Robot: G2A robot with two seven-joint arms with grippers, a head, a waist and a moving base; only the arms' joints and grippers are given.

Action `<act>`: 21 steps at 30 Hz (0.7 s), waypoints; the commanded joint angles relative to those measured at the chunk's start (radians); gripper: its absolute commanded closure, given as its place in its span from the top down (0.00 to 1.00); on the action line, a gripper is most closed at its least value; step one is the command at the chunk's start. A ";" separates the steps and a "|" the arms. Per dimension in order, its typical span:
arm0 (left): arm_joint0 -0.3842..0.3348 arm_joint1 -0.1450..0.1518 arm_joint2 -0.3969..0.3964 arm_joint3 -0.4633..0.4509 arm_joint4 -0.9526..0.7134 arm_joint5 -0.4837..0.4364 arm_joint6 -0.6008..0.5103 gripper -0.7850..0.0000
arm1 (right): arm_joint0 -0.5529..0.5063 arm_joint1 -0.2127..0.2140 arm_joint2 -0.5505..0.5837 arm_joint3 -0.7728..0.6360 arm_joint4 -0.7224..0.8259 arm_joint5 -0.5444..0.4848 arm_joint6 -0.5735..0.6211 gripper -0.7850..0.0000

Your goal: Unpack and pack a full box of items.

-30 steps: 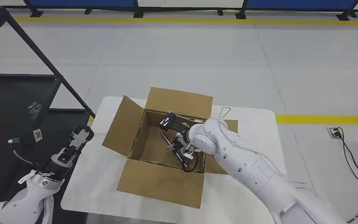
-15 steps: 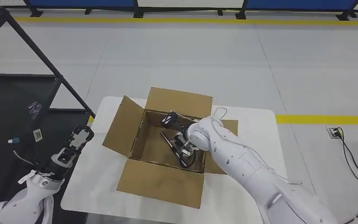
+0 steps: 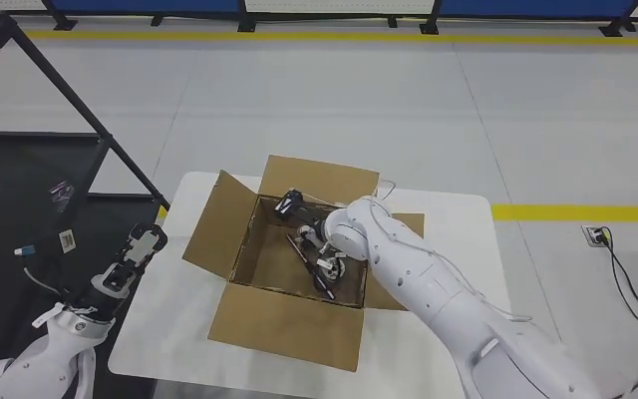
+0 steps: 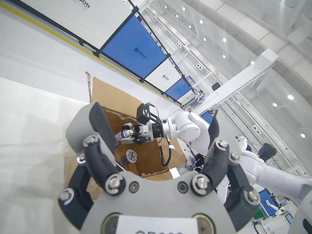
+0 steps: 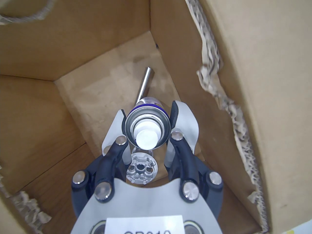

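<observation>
Item: spray can (image 5: 147, 127), inside the open box (image 3: 319, 175), above a metal rod (image 5: 145, 83) and toothed disc (image 5: 141, 168) on the box floor.
Held by: right tool (image 5: 148, 113), clamped across the can's shoulder (probably to keep it upright past the walls).
Left tool (image 4: 154, 113): wide, empty, by the surface (image 3: 449, 209) edge, clear of the box.

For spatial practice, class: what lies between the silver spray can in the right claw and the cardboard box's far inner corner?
A shiny metal rod on the cardboard box floor, in the right wrist view.
</observation>
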 commanded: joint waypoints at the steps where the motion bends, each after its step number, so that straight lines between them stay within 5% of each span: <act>1: 0.000 0.000 0.000 0.000 0.000 0.000 0.000 1.00 | -0.013 0.024 0.032 -0.077 -0.013 0.003 0.032 0.00; 7: 0.000 0.000 0.000 0.000 0.000 0.000 0.000 1.00 | -0.135 0.134 0.219 -0.427 -0.064 0.000 0.192 0.00; 15: 0.000 0.000 0.000 0.000 0.000 0.000 0.000 1.00 | -0.476 0.264 0.592 -1.003 -0.252 0.118 0.384 0.00; 21: 0.000 0.000 0.000 0.000 0.000 0.000 0.000 1.00 | -0.687 0.308 0.856 -1.155 -0.351 0.196 0.372 0.00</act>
